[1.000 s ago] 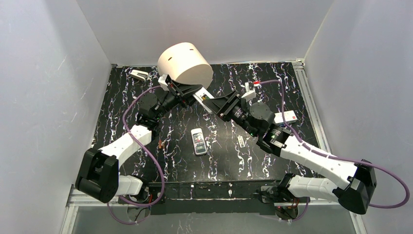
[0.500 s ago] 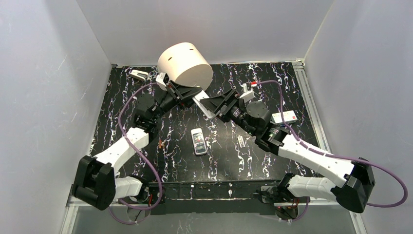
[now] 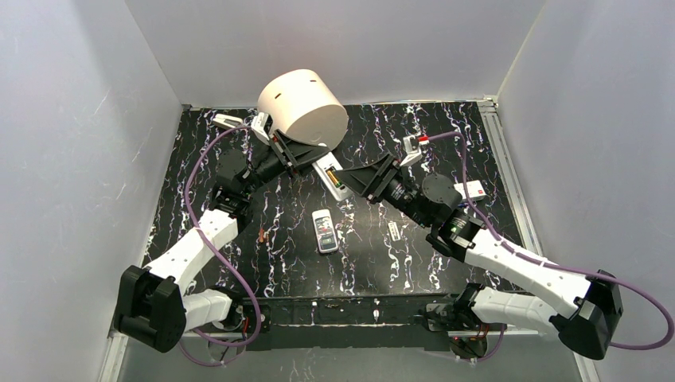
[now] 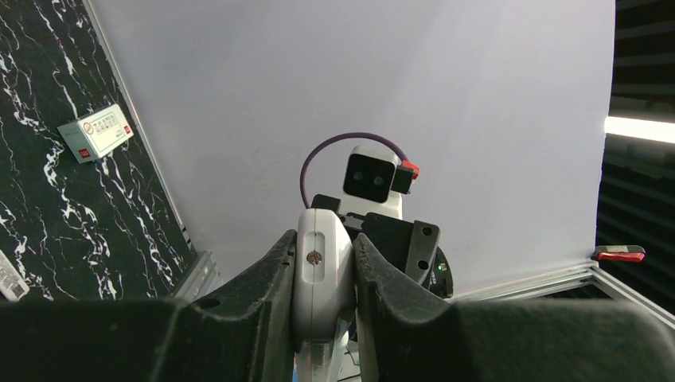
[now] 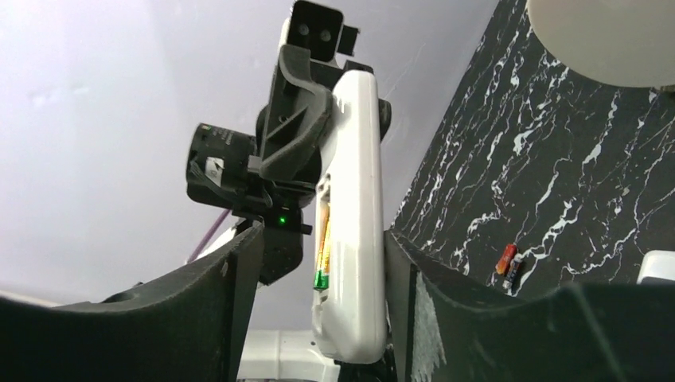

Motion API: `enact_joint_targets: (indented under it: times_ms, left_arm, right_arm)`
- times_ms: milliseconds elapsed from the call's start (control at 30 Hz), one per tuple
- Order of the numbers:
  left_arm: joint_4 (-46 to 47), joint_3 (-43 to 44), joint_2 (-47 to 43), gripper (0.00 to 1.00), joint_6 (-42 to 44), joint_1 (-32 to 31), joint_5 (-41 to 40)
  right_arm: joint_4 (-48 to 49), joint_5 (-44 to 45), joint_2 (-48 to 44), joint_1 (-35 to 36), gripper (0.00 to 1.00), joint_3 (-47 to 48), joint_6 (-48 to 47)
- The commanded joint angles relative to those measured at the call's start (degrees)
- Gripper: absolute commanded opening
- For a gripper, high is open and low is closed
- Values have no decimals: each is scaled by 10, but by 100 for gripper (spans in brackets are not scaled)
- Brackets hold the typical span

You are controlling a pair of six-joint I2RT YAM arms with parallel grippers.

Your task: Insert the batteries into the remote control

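Note:
My left gripper is shut on one end of a white remote control and holds it above the table; the left wrist view shows its fingers clamped on the remote's end. My right gripper is open around the remote's other end. One finger touches the remote and the other stands apart. An orange and green battery sits in the remote's open compartment. Two small batteries lie on the table, also seen from above.
A second, smaller remote lies mid-table, with a small white cover piece to its right. A large white cylinder lies at the back. A white box sits at the right and a small white object at the back left.
The held remote has moved only slightly toward the near side. Both grippers have stayed nearly in place.

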Motion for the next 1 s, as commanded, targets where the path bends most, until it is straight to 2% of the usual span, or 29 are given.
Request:
enact_joint_targets:
  times_ms: [0, 200, 400, 467, 533, 600, 633, 700, 767, 967]
  left_arm:
    - [9, 27, -5, 0, 14, 4, 19]
    - [4, 29, -6, 0, 17, 5, 22]
    - [-1, 34, -6, 0, 22, 5, 27]
    - [-2, 36, -6, 0, 24, 5, 29]
    - [-3, 37, -8, 0, 27, 6, 30]
    - [-7, 38, -9, 0, 38, 6, 32]
    - [-9, 39, -10, 0, 46, 6, 34]
    - [-16, 39, -15, 0, 69, 7, 39]
    - [-26, 36, -21, 0, 105, 8, 43]
    - [-60, 3, -49, 0, 230, 11, 50]
  right_arm:
    - [11, -35, 16, -1, 61, 18, -24]
    - [-10, -41, 25, -2, 45, 27, -42]
    - [-28, -39, 32, -2, 24, 30, -48]
    - [-24, -41, 33, -2, 23, 28, -52]
    - [-15, -41, 32, -2, 30, 23, -52]
    - [-12, -35, 29, -2, 53, 20, -47]
    - [-11, -32, 26, -2, 62, 18, -46]
    - [-14, -26, 19, -3, 72, 16, -50]
    - [-19, -24, 10, -5, 75, 14, -56]
    - [-85, 10, -24, -10, 77, 19, -96]
